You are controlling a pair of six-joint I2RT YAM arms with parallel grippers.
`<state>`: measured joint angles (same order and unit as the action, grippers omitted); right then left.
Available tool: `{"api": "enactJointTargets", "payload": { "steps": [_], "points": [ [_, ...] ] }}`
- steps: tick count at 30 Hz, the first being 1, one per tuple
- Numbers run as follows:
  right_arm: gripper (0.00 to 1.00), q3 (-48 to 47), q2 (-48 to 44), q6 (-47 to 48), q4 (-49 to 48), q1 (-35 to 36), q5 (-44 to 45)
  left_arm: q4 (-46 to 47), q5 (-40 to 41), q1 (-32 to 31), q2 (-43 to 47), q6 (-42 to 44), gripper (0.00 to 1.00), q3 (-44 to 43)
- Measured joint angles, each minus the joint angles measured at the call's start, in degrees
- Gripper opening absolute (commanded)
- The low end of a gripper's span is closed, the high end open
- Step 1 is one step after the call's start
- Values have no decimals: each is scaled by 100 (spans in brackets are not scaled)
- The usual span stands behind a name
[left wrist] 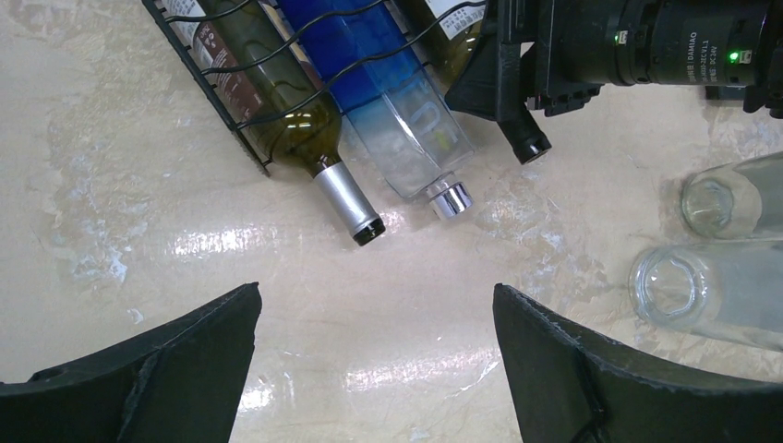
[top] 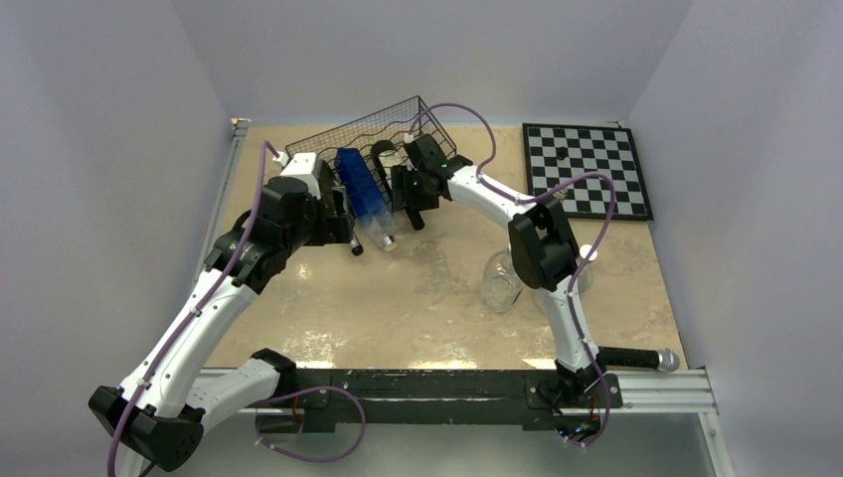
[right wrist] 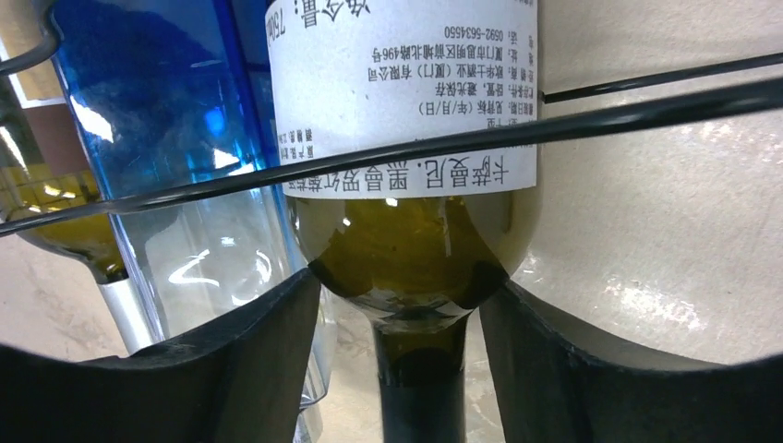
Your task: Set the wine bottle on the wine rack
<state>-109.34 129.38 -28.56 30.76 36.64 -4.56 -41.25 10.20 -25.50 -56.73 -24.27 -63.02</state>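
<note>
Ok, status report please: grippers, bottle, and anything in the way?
Left gripper open, over table. Right gripper open, astride neck of bottle. Bottle lies in rack, beside blue bottle. Two clear jars stand away from rack.

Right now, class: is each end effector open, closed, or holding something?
Left end effector: open, holding nothing.
Right end effector: open, straddling the green bottle at its neck, gaps on both sides.

Green labelled wine bottle (right wrist: 406, 249) lies inside black wire wine rack (top: 380, 123).

White arms (top: 189, 333), black joints (top: 542, 248), purple cables (top: 262, 174), possibly braided
</note>
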Motion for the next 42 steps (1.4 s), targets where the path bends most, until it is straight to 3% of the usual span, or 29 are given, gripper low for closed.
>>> {"api": "enactJointTargets", "payload": {
  "steps": [12,16,21,23,25,28,31,42],
  "points": [
    [77,61,-101,-39,131,-59,103,-2,-48,0,7,-2,99,0],
    [87,356,-516,-35,142,-50,197,0,-66,0,15,0,99,0],
    [88,514,-1108,-37,214,-28,391,17,-83,0,81,2,99,2],
    [82,533,-1281,-37,264,-24,463,35,-83,0,114,4,99,2],
    [70,601,-1432,-50,345,-22,542,46,-83,0,131,17,99,2],
    [25,745,-1530,-116,599,-22,675,44,-85,0,133,52,99,2],
    [3,868,-1523,-232,951,-22,848,44,-85,0,133,90,99,2],
    [0,903,-1113,-363,1770,-22,1384,44,-81,0,131,131,99,63]
  ]
}}
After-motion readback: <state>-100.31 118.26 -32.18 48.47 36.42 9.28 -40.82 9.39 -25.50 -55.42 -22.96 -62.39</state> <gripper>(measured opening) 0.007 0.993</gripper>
